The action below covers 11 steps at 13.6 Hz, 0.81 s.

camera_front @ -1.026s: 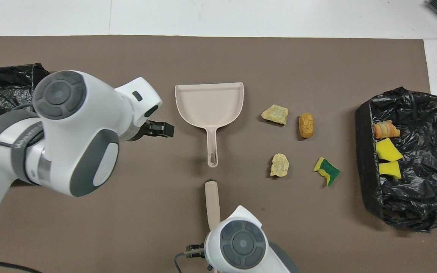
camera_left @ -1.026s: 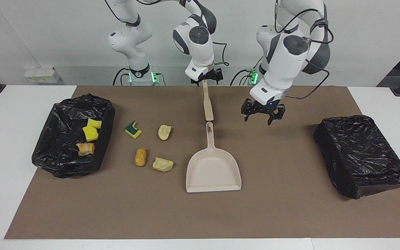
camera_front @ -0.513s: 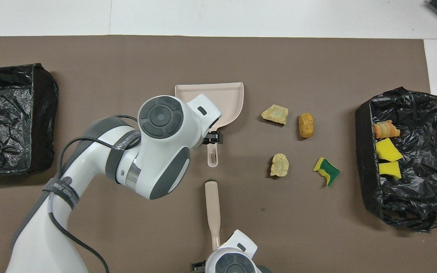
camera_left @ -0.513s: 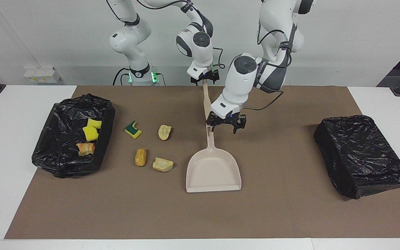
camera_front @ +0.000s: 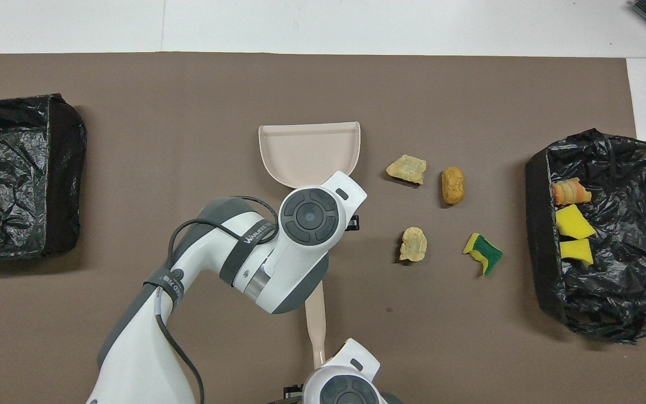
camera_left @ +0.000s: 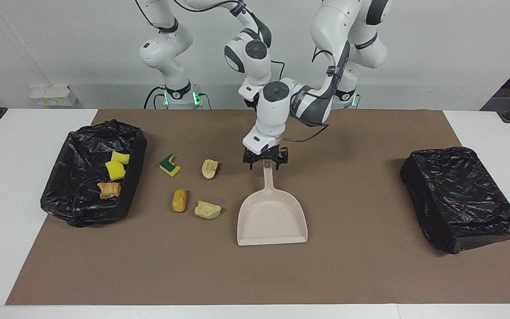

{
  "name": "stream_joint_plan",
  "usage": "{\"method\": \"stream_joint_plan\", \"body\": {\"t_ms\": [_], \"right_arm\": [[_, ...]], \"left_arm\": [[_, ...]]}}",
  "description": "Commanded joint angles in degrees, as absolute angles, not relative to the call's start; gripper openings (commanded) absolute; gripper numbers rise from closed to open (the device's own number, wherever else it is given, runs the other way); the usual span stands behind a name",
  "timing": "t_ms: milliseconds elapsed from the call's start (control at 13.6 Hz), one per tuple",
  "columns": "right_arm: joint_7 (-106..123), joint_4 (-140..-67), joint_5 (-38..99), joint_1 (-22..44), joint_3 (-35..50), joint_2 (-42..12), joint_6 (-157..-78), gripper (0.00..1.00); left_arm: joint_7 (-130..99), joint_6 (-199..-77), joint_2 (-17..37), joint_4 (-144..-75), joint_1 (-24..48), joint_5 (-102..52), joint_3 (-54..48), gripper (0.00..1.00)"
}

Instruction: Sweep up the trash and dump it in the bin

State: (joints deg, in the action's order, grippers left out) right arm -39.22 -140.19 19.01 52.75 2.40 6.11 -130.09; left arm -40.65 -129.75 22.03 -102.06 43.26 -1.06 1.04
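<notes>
The beige dustpan (camera_left: pixel 272 219) lies flat mid-table, its handle pointing toward the robots; it also shows in the overhead view (camera_front: pixel 309 148). My left gripper (camera_left: pixel 265 163) is low at the handle's end, its open fingers on either side of it. My right gripper (camera_left: pixel 249 102), mostly hidden by the left arm, is closing on the beige brush's handle. On the mat lie a green-and-yellow sponge (camera_left: pixel 169 165) and three bread chunks (camera_left: pixel 209 169) (camera_left: pixel 179 200) (camera_left: pixel 207 210). In the black-lined bin (camera_left: pixel 82 208) lie two yellow sponge pieces (camera_left: pixel 117 165) and a pastry chunk (camera_left: pixel 109 190).
A second box wrapped in black bag (camera_left: pixel 461 197) sits at the left arm's end of the brown mat (camera_left: pixel 370 266). The loose trash lies between the dustpan and the bin, toward the right arm's end.
My left arm has swung from over the bare mat to the dustpan handle and come down around its end. The right gripper has come down to the brush.
</notes>
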Motion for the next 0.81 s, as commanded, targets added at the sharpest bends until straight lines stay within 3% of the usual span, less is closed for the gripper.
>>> {"method": "stream_joint_plan", "body": {"t_ms": [0, 147, 220, 293, 366, 440, 733], "right_arm": [[-34.21, -140.45, 19.07, 51.68, 2.29, 5.63, -131.31, 0.0], [-33.05, -140.27, 17.24, 51.51, 2.2, 5.45, -130.78, 0.0], [-33.05, -140.01, 16.7, 51.42, 2.11, 5.28, -130.43, 0.0], [-33.13, -139.57, 16.7, 50.89, 2.11, 5.36, -129.56, 0.0], [-33.22, -139.22, 16.61, 50.54, 1.94, 6.06, -127.2, 0.0], [-33.31, -138.26, 16.52, 50.28, 1.67, 7.28, -123.87, 0.0], [-33.49, -137.46, 15.38, 46.77, 1.67, 14.66, -111.83, 0.0]], "left_arm": [[-42.54, -130.61, 22.15, -101.95, 43.6, 0.35, 2.11, 0.91], [-42.28, -130.43, 21.89, -101.6, 42.89, 0.44, 2.11, 0.88], [-42.36, -130.08, 21.88, -101.69, 42.8, 0.44, 2.11, 0.77], [-42.36, -129.9, 21.88, -101.69, 42.8, 0.35, 2.11, 0.59], [-42.28, -129.73, 21.88, -101.69, 42.8, 0.35, 2.02, 0.26], [-42.19, -129.9, 21.88, -101.86, 42.8, 0.44, 2.02, 0.02], [-41.14, -129.64, 21.19, -101.87, 42.11, 0.35, 2.46, 0.0]]}}
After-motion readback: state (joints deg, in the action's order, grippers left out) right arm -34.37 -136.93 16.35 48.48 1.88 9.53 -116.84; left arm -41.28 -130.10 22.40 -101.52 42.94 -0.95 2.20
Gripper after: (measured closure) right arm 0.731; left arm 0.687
